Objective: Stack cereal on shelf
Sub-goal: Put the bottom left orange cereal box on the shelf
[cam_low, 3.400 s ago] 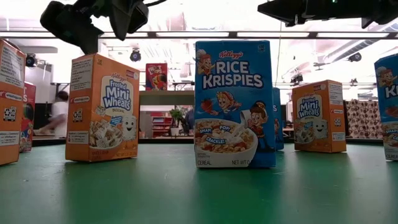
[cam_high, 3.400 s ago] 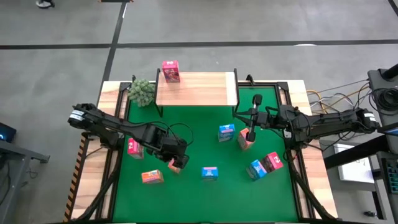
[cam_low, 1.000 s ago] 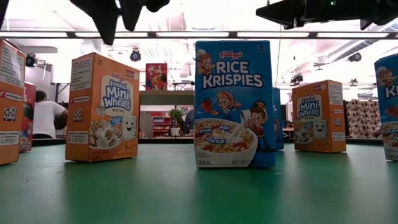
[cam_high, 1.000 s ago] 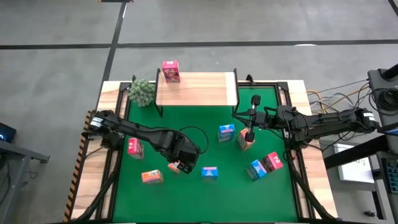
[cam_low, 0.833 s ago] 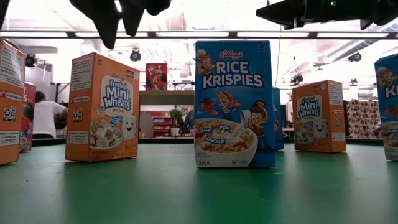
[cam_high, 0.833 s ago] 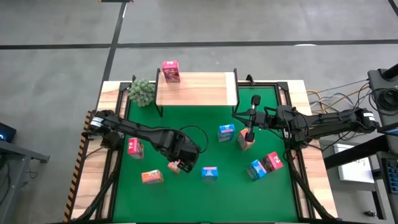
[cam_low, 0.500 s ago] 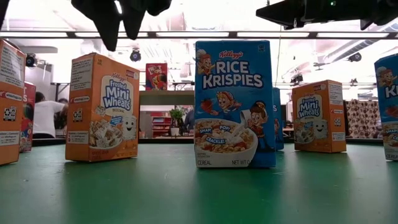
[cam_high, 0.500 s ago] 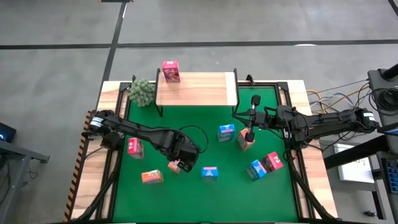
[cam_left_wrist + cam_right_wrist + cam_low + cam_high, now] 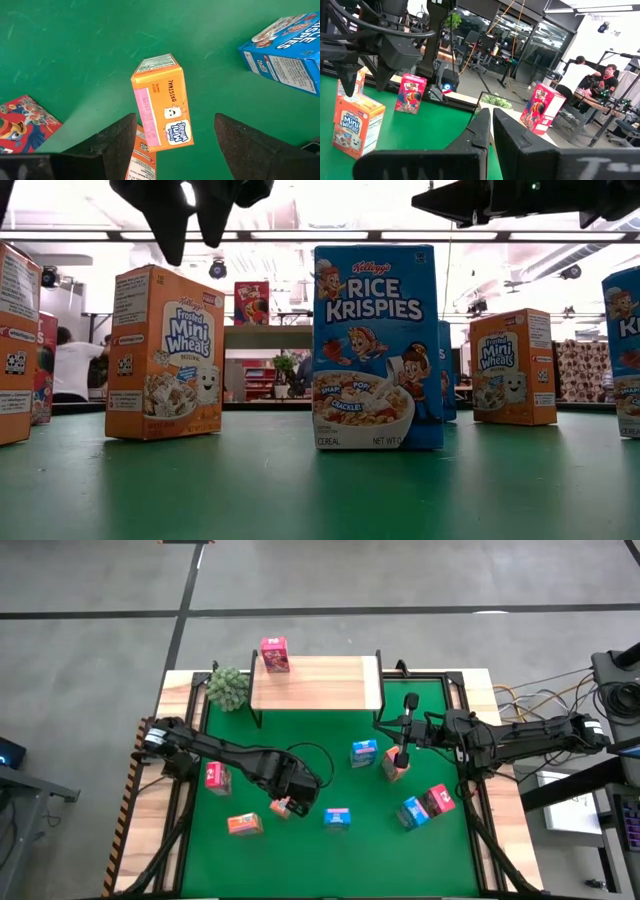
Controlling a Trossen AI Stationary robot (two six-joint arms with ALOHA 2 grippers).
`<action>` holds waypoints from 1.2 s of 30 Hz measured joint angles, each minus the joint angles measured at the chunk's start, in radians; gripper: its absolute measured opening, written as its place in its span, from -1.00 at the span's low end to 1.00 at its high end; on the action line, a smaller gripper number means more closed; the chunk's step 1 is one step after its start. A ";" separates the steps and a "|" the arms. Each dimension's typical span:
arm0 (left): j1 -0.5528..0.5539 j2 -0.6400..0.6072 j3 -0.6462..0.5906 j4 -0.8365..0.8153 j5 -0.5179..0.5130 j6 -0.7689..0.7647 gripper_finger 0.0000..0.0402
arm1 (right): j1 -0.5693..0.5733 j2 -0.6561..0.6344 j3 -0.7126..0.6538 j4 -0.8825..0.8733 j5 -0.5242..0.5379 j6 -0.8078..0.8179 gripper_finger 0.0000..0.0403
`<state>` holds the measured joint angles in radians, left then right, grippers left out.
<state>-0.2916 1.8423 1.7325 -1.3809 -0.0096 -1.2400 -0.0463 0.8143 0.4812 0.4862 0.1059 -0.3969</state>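
An orange cereal box [image 9: 283, 808] [image 9: 165, 350] stands upright on its bottom end on the green mat. My left gripper [image 9: 290, 798] [image 9: 192, 248] points straight down over it. It is open, with one finger on either side of the box [image 9: 160, 107] and clear of it. The light wood shelf [image 9: 315, 685] stands at the mat's far edge, with one pink-red box [image 9: 274, 653] upright on its far left corner. My right gripper [image 9: 400, 730] [image 9: 489, 131] hovers shut and roughly level above another orange box [image 9: 393, 766].
Other boxes are scattered on the mat: a blue one [image 9: 337, 818] just right of my left gripper, an orange one [image 9: 244, 825], a pink-red one [image 9: 216, 776], a blue one [image 9: 363, 752], and a blue one [image 9: 412, 811] beside a pink-red one [image 9: 440, 799]. A green plant [image 9: 227, 687] stands left of the shelf.
Over the last second both arms have kept still and no box has moved. A few seconds back my left gripper stood a little farther toward the table's left; it has since come over the orange box.
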 joint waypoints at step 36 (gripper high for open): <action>-0.003 -0.049 -0.208 0.184 -0.025 0.045 0.37 | 0.000 0.000 0.000 -0.005 0.000 0.000 -0.94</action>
<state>-0.2947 1.7932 1.5247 -1.1969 -0.0341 -1.1946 -0.0463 0.8143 0.4812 0.4808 0.1056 -0.3969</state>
